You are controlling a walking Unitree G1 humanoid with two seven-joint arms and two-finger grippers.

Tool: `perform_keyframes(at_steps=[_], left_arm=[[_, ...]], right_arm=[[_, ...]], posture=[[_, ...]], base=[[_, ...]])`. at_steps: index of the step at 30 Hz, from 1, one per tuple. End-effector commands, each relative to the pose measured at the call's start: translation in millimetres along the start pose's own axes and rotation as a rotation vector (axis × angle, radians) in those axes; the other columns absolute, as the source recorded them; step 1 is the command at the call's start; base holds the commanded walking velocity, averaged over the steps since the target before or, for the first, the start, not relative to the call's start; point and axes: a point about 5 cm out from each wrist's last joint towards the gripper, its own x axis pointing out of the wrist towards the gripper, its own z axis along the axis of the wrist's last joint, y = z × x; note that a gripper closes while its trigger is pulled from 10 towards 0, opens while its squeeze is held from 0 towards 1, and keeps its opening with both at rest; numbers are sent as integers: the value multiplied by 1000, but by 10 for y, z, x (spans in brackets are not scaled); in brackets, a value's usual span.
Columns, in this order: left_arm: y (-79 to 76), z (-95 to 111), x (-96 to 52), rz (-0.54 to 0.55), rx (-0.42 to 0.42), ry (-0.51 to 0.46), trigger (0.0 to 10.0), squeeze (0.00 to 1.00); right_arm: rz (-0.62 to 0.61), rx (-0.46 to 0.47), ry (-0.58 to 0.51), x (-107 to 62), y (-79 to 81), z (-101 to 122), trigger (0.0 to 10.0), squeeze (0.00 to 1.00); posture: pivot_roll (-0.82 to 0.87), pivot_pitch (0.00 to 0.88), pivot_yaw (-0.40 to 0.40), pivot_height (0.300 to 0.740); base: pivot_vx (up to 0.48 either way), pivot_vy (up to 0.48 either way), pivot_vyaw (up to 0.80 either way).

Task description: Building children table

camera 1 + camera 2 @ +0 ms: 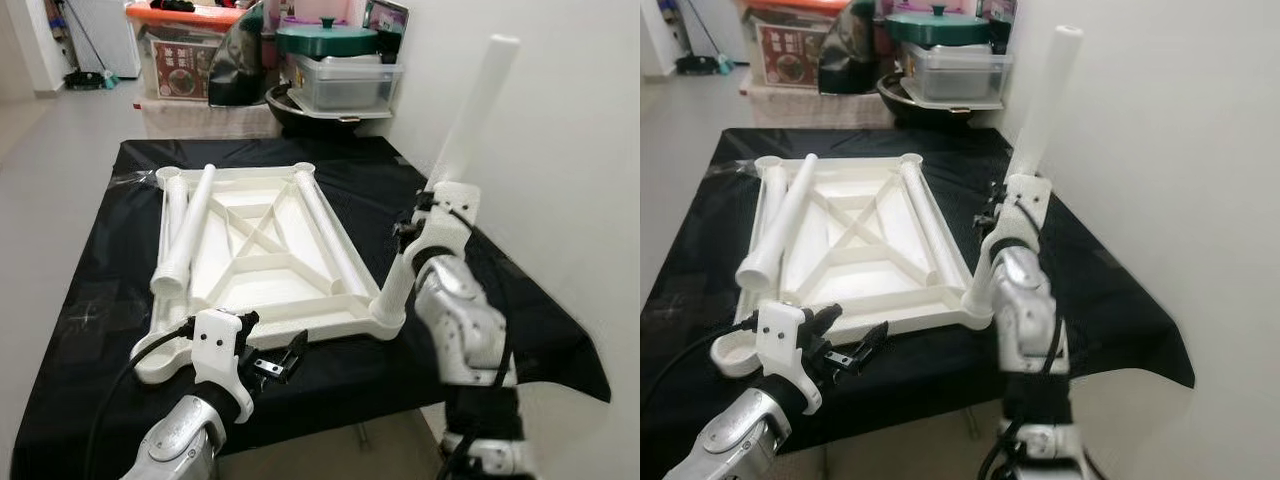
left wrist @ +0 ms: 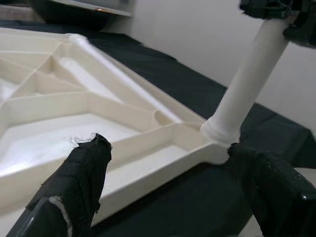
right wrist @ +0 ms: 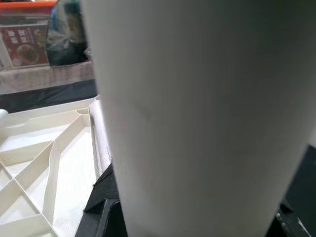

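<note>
Partly hidden, right gripper point(image 1: 412, 228) clamps table leg point(image 1: 462, 135); left gripper point(image 1: 272, 357) released.

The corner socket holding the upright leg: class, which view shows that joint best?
The left wrist view: the upright leg meets the corner socket plainly. Both eye views show it small, beside the right gripper; the right wrist view shows only leg.

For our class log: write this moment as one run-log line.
right tool: shut on table leg, seated in tabletop corner socket | left tool: open, near front edge | spare legs: lying in tabletop
</note>
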Motion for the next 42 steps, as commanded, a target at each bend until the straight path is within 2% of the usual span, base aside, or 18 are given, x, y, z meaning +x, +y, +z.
perform_keyframes(at_steps=[1,2,5,6,8,11,13,17,18,19,20,23,25,31,33,37,38,42], left_arm=[[-14,-7,-4,-10,-7,11,10000,0],[5,-4,-8,-9,-4,14,10000,0],[28,-4,4,-23,3,22,10000,0],[35,-6,14,-25,3,23,10000,0],[40,-7,20,-25,2,23,10000,0],[45,-10,28,-25,0,21,10000,0],[52,-17,23,-18,-9,20,10000,0],[44,-16,35,-15,-15,15,10000,0],[35,-16,37,-17,-14,15,10000,0],[30,-22,32,-18,-14,16,10000,0],[25,-24,20,-15,-12,18,10000,0],[25,-27,-1,-8,-8,20,10000,0],[16,-31,-25,-4,-6,21,10000,0],[-10,-41,-47,-4,-21,23,10000,0],[-32,-43,-45,-18,-21,29,10000,0],[-12,-47,-49,-18,-19,33,10000,0],[-7,-48,-48,-21,-17,35,10000,0],[3,-43,-52,-27,-11,38,10000,0]], right_arm=[[42,2,139,-43,95,-279,10000,0],[129,46,107,-107,249,-254,10000,1000],[260,14,64,-100,340,-102,10000,1000],[307,0,65,-72,308,-42,10000,0],[331,-1,66,-69,292,-3,10000,0],[568,24,55,-103,203,148,10000,0],[769,-54,41,-125,26,243,10000,0],[872,-149,52,-69,-124,245,10000,0],[884,-160,63,-41,-136,227,4588,0],[890,-171,76,-8,-149,197,4588,0],[883,-173,96,34,-158,159,0,0],[824,-162,124,112,-183,100,0,0],[570,-161,154,268,-290,27,0,0],[171,-53,184,322,-464,-201,0,0],[-72,-14,163,107,-357,-378,0,0],[17,57,186,4,-12,-421,0,0],[80,59,179,-51,175,-404,10000,0],[242,25,67,-131,451,-197,10000,8]], posture=[[187,0,-99,740],[185,0,-96,740],[168,0,-85,740],[164,0,-88,740],[164,0,-88,740],[161,0,-94,740],[161,0,-100,740],[168,0,-105,740],[169,0,-104,740],[169,0,-104,740],[178,0,-108,740],[187,0,-110,740],[187,0,-112,740],[179,0,-108,740],[177,0,-98,740],[175,0,-85,740],[174,0,-84,740],[169,0,-86,740]], base=[[0,0,0],[0,0,0],[0,0,0],[0,0,0],[0,0,0],[0,0,0],[0,0,0],[0,0,0],[0,0,0],[0,0,0],[0,0,0],[0,0,0],[0,0,0],[0,0,0],[0,0,0],[0,0,0],[0,0,0],[0,0,0]])
